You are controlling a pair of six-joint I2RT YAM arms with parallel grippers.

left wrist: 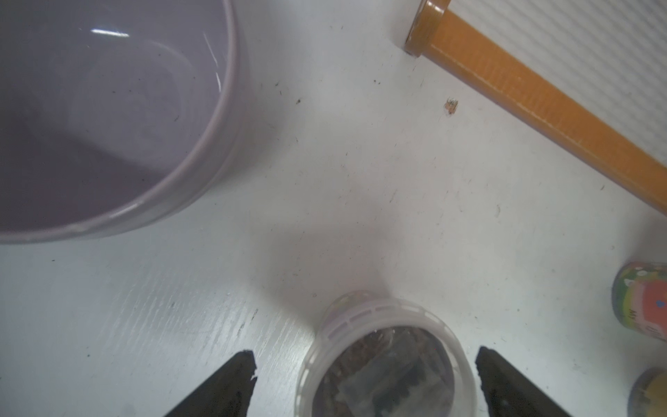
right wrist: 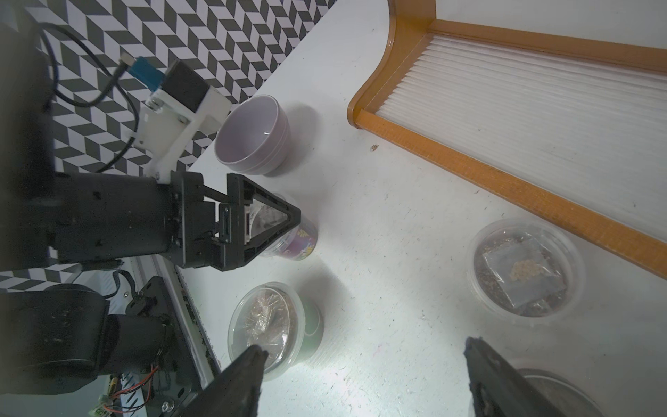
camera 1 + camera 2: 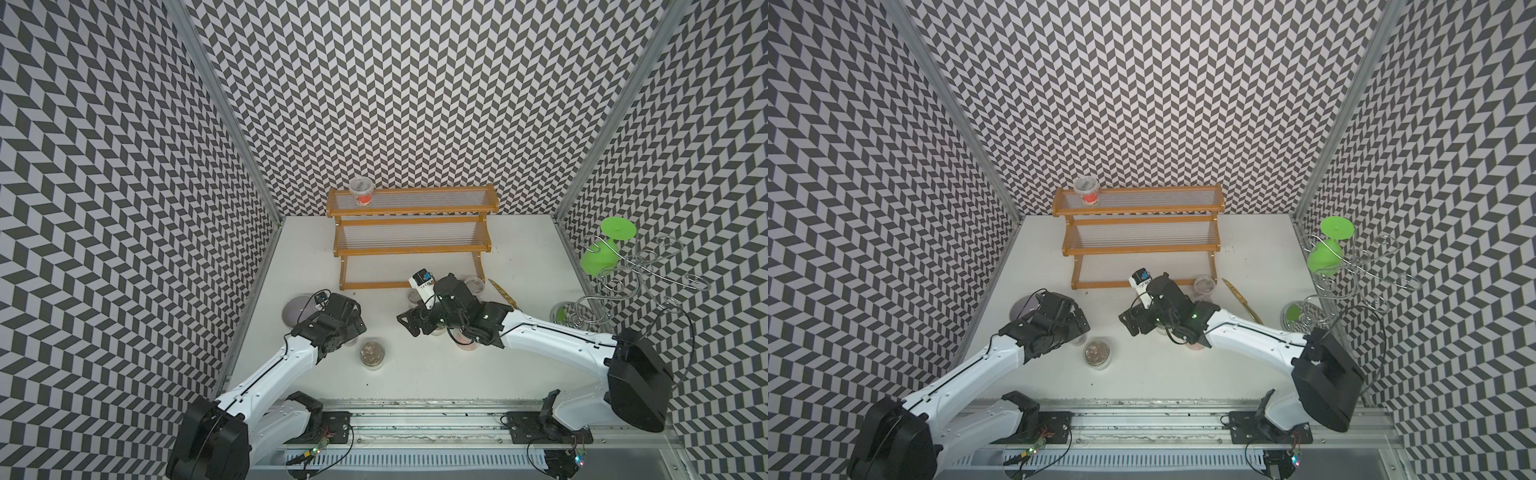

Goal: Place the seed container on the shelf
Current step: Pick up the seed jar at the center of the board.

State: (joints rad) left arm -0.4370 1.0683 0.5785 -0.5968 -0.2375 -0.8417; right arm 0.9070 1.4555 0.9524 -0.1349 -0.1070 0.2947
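Purple bowl (image 3: 294, 311): stands on the table at the far left, just beside your left arm's wrist.
Left gripper (image 1: 365, 355): jaws spread fully wide, one on each side of a clear-lidded cup. Neither pad touches it, so nothing is held.
Seed container (image 2: 306, 241): I take it to be that purple-labelled cup. It stands upright on the table under the left gripper, near the bowl and well short of the shelf.
Green tub (image 3: 372, 353): a second lidded pot, just beside the left arm and apart from the cup. Don't confuse the two.
Shelf (image 3: 411, 250): at the back centre. One red-labelled cup (image 3: 361, 192) sits at the left end of the top tier, and the other two tiers are bare.
Right gripper (image 2: 365, 347): jaws wide apart over bare table with nothing between them. A shallow tub (image 2: 523, 267) lies ahead of it by the shelf's front rail.
Step in hand: the grasp, judging by the straddle.
Next move: lower the left gripper a little so the pads meet the cup's wall below the lid rim. Then close, lift straight up and carry it to a bare stretch of a tier.
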